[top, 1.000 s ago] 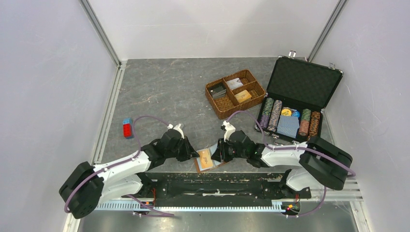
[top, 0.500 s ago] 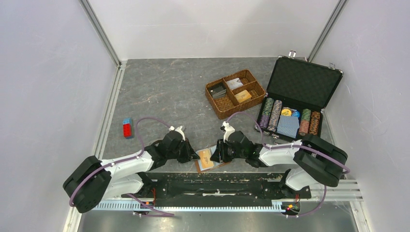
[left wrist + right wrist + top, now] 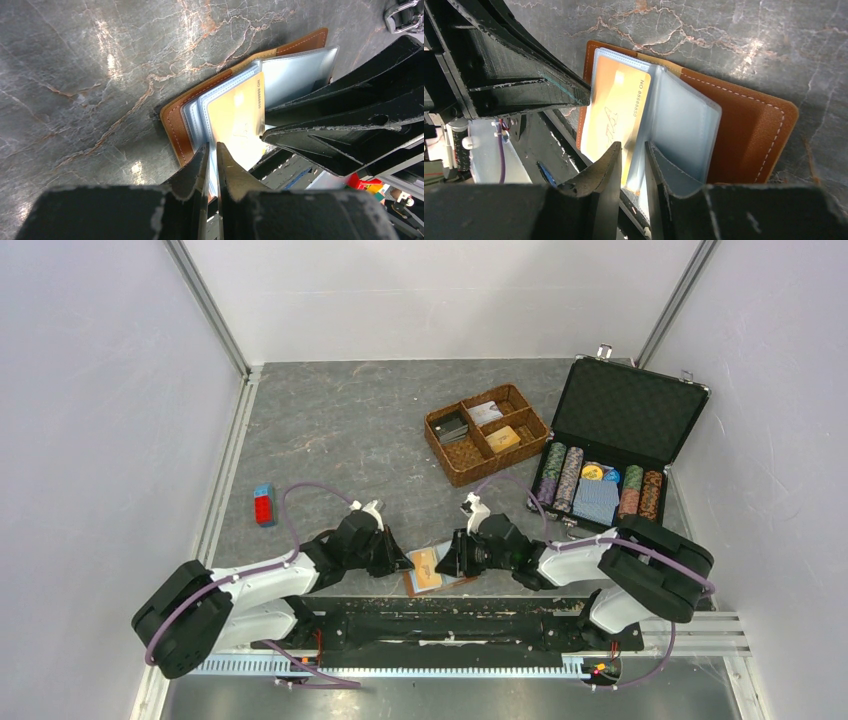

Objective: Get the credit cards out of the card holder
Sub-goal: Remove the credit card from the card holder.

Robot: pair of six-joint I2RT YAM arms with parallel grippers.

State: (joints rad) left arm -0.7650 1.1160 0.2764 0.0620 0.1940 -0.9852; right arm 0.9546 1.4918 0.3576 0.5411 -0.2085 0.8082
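The tan leather card holder (image 3: 447,583) lies open at the table's near edge, its clear sleeves fanned out. A golden-orange credit card (image 3: 425,566) sits in the top sleeve. My left gripper (image 3: 404,562) is at the holder's left side, and in the left wrist view it (image 3: 212,151) is shut on the edge of a clear sleeve beside the card (image 3: 237,112). My right gripper (image 3: 447,558) comes in from the right. In the right wrist view it (image 3: 632,148) stands a little apart, straddling the near edge of the sleeve that holds the card (image 3: 619,112). Brown leather (image 3: 749,135) shows to its right.
A woven compartment basket (image 3: 445,445) stands behind the holder. An open black case (image 3: 630,405) with poker chips and a blue deck is at the right. A red and blue block (image 3: 263,506) lies at the left. The black base rail (image 3: 450,618) runs just below the holder.
My left gripper has closed a little further on the sleeve edge and its arm has shifted slightly. The right gripper stays at the holder with its jaws barely changing. The holder has not moved.
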